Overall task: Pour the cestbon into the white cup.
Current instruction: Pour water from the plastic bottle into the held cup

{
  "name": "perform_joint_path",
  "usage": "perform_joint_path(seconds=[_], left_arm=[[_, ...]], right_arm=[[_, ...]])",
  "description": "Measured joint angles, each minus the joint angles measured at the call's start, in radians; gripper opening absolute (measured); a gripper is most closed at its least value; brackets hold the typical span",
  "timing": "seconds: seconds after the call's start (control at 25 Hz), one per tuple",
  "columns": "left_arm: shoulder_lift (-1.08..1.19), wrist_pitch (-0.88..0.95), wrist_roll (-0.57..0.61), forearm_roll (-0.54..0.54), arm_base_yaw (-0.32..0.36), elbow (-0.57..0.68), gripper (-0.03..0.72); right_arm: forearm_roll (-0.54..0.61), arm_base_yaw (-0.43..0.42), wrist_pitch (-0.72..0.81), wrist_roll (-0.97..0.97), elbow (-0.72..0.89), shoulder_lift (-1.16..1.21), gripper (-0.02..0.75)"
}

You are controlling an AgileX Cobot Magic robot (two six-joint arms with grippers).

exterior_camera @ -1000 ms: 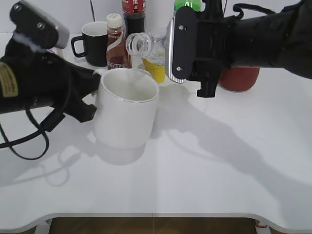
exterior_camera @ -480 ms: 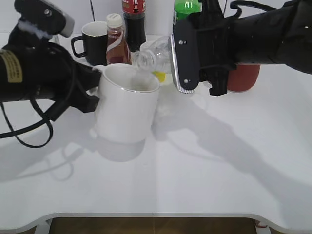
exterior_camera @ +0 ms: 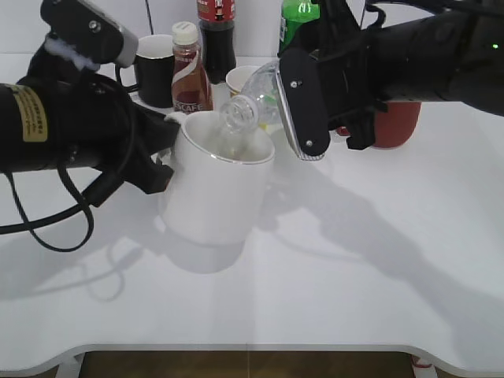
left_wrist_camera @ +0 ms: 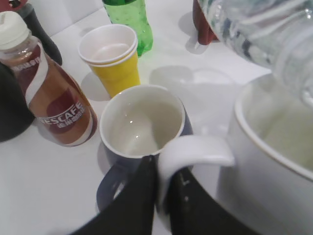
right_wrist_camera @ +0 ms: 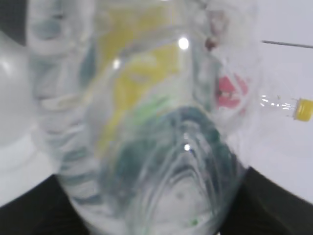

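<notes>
The white cup (exterior_camera: 216, 189) stands left of centre, leaning a little. My left gripper (exterior_camera: 163, 153) is shut on its handle (left_wrist_camera: 195, 149); in the left wrist view the gripper (left_wrist_camera: 164, 169) pinches that handle between two black fingers. My right gripper (exterior_camera: 295, 98) is shut on the cestbon (exterior_camera: 256, 106), a clear bottle tipped down to the left with its open neck at the cup's rim. The bottle shows at the top right of the left wrist view (left_wrist_camera: 259, 34) above the cup's mouth (left_wrist_camera: 279, 132). It fills the right wrist view (right_wrist_camera: 142, 122), where its dark green label is blurred.
Behind the cup stand a brown Nescafe bottle (exterior_camera: 187, 75), a dark mug (exterior_camera: 153, 71), a dark bottle (exterior_camera: 216, 31), a yellow paper cup (left_wrist_camera: 112, 56), a green soda bottle (exterior_camera: 299, 16) and a red cup (exterior_camera: 394, 122). A grey mug (left_wrist_camera: 142, 122) sits right beside the handle.
The bottle has tipped lower, and its neck has dropped from above the cup to the rim. The left arm and the cup have shifted slightly to the right.
</notes>
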Motion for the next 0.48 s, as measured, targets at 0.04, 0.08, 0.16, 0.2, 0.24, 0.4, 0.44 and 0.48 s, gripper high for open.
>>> perform_joint_path(seconds=[0.04,0.08,0.16,0.2,0.24,0.4,0.44,0.48], left_arm=[[0.000,0.001,0.000,0.000,0.000,0.000,0.039],[0.000,0.002,0.000,0.000,0.000,0.000,0.039],[0.000,0.006,0.000,0.000,0.000,0.000,0.039],[0.000,0.007,0.000,0.001,0.000,0.000,0.039],[0.000,0.007,0.000,0.001,0.000,0.000,0.039],[0.000,0.007,0.000,0.002,0.000,0.000,0.039],[-0.001,0.006,0.000,0.002,0.000,0.000,0.039],[-0.001,0.006,0.000,0.002,0.000,0.000,0.039]], right_arm=[[-0.004,0.000,0.000,-0.009,0.000,0.000,0.468],[-0.006,0.000,0.000,-0.017,0.000,0.000,0.468],[-0.007,0.000,0.000,-0.037,-0.001,0.000,0.468],[-0.007,0.000,0.000,-0.049,-0.002,0.000,0.468],[-0.007,0.000,0.000,-0.056,-0.002,0.000,0.468],[-0.008,0.000,0.003,-0.072,-0.013,0.000,0.468],[-0.008,0.000,0.008,-0.074,-0.021,0.000,0.468],[-0.009,0.000,0.013,-0.076,-0.029,0.000,0.468]])
